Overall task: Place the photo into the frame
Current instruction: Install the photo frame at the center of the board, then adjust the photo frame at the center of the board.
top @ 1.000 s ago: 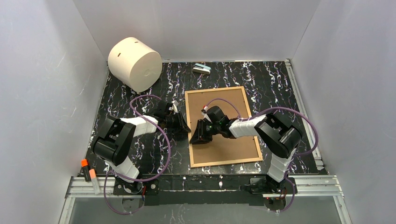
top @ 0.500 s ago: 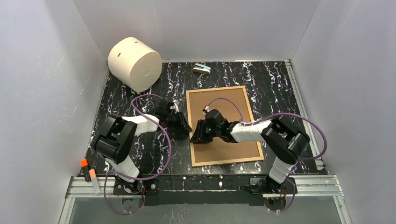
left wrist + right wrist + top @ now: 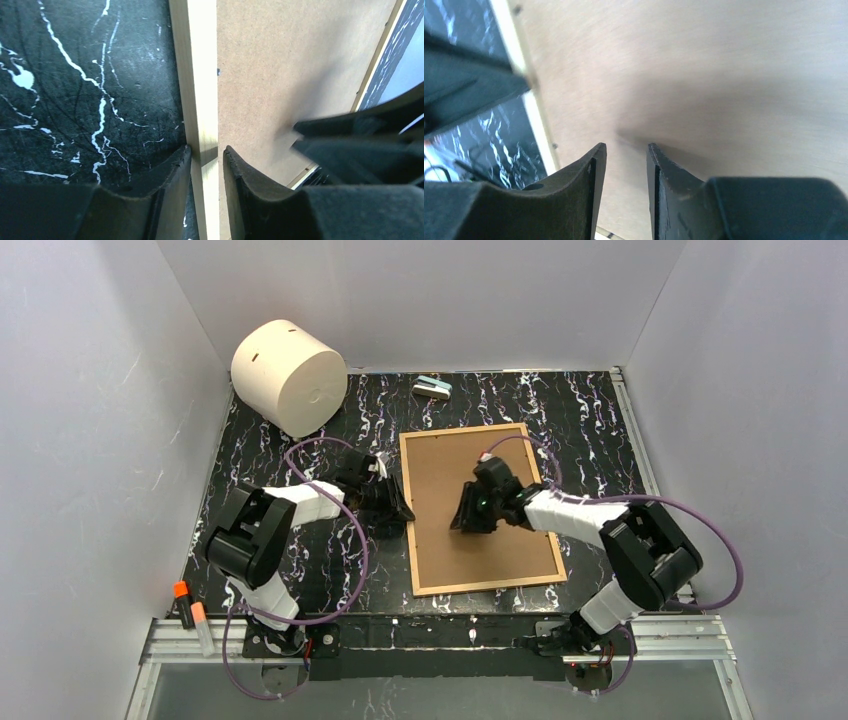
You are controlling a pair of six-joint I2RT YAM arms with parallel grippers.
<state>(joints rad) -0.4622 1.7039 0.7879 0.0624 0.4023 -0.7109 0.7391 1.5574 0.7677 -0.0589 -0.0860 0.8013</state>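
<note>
Sliding away from the left rail over the past second, the right hand (image 3: 466,516) is now hovering over the middle of the frame (image 3: 500,560), while the left hand (image 3: 402,510) is staying where it was at that rail. The frame is lying flat on the black, white-veined worktop (image 3: 590,430), its brown fibreboard back facing up and its thin pale wooden edges running all round. It is sitting between the two arms, a little toward the right one. Seen from the left wrist, the left hand's fingers (image 3: 167,172) are standing one on each side of the left rail, the outer one over the marbled worktop and the inner one over the brown board, with only the width of the wood between them. They appear to be pinching the rail, though the close view is not making contact certain. Seen from the right wrist, the right hand is pointing down at the bare backing board with its fingers standing a moderate way apart (nothing is lying between them). At the far left corner of the worktop a large cream cylinder (image 3: 290,375) is sitting by the wall. A small grey-green object (image 3: 432,388) is lying near the back edge, and two orange-capped markers (image 3: 190,608) are sitting on the metal strip beside the left arm's base.
</note>
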